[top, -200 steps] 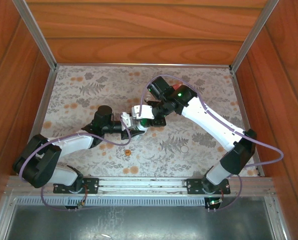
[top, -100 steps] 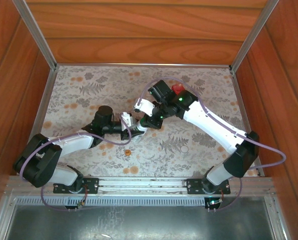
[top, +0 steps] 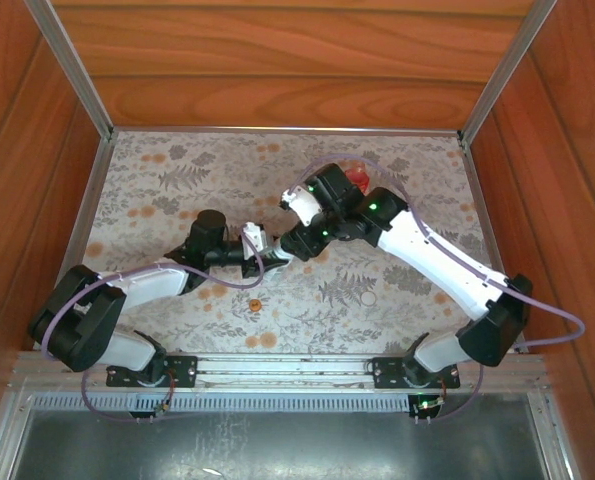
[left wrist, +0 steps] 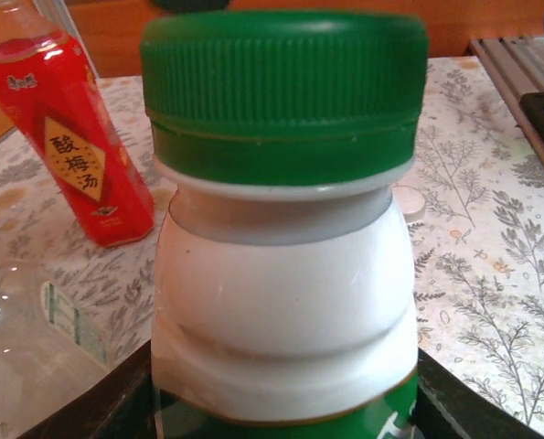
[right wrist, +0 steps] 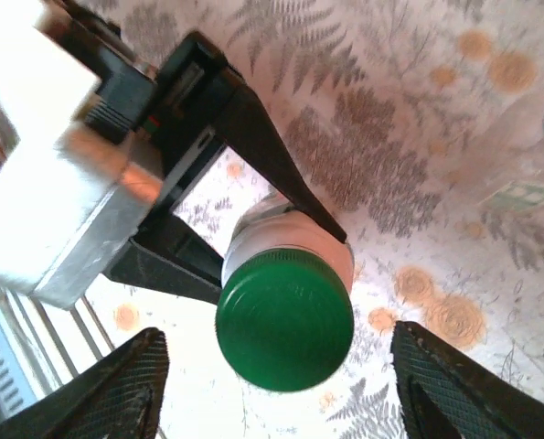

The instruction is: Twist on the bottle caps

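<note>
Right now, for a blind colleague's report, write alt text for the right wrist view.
A green cap sits on a white bottle clamped in the left hand; the right hand stands open around the cap, over a floral mat.

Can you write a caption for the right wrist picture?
Green cap on the white bottle, right pincer open around it.

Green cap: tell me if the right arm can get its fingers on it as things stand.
Probably yes. The right gripper hangs open with a finger either side of the green cap, nothing between; the left gripper grips the white bottle lower down.
</note>
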`<state>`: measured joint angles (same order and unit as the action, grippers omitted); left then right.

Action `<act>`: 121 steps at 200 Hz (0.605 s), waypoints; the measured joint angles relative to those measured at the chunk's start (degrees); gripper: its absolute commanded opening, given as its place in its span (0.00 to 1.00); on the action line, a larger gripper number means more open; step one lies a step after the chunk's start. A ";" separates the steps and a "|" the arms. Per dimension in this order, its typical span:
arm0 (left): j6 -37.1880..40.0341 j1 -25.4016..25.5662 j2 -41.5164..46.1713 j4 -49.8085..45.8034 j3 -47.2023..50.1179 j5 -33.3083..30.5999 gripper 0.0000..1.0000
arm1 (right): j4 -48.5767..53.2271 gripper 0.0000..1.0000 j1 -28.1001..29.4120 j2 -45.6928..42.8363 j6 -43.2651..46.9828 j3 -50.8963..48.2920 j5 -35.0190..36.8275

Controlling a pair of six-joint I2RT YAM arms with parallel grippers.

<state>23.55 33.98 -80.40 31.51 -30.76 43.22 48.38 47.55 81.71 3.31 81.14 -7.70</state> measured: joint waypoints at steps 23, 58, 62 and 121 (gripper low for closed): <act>-3.13 -0.44 0.72 0.02 0.00 -0.83 0.52 | -8.98 0.74 -1.64 -8.15 1.81 -8.04 -1.18; -8.59 -2.34 2.38 0.24 -0.26 -6.40 0.52 | -30.88 0.73 -2.97 -21.00 3.72 -26.93 -3.58; -9.09 -2.73 2.43 0.31 -0.33 -7.45 0.52 | -32.94 0.73 -2.97 -21.55 3.98 -28.55 -4.04; -15.13 -5.97 -2.27 14.36 -0.42 -23.54 0.52 | -45.48 0.75 -2.95 -19.37 7.37 -32.98 -9.79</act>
<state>8.43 28.01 -82.67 45.87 -31.18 19.68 2.90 44.60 62.35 10.68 48.16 -17.50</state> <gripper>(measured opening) 0.524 0.749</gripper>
